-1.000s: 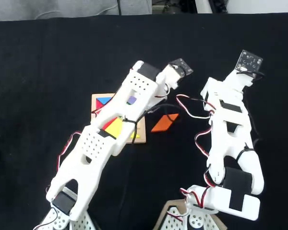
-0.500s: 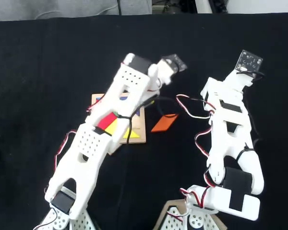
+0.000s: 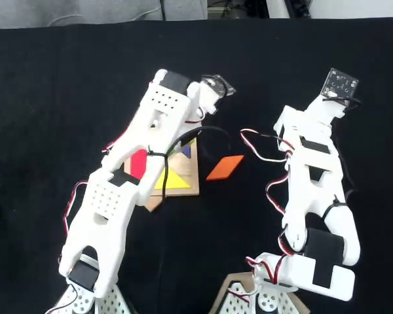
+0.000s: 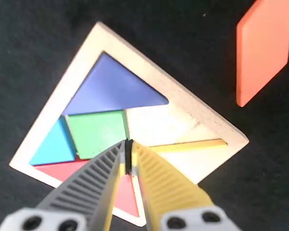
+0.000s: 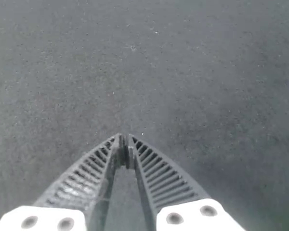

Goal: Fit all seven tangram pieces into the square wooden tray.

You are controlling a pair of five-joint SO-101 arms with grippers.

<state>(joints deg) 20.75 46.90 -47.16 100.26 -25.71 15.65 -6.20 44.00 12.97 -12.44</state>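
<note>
Hovering over the wooden tray (image 4: 183, 99), the left pincer (image 4: 129, 156) is closed, empty.

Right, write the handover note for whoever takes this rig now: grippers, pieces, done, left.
Left gripper: shut, empty, over the tray.
Right gripper: shut, empty, over bare table.
In the tray: blue triangle, green square, cyan triangle, red piece, yellow triangle.
Outside: orange parallelogram, flat on the table beside the tray.
Done: five pieces in.
Left: place the orange parallelogram. I cannot locate the seventh piece.
</note>
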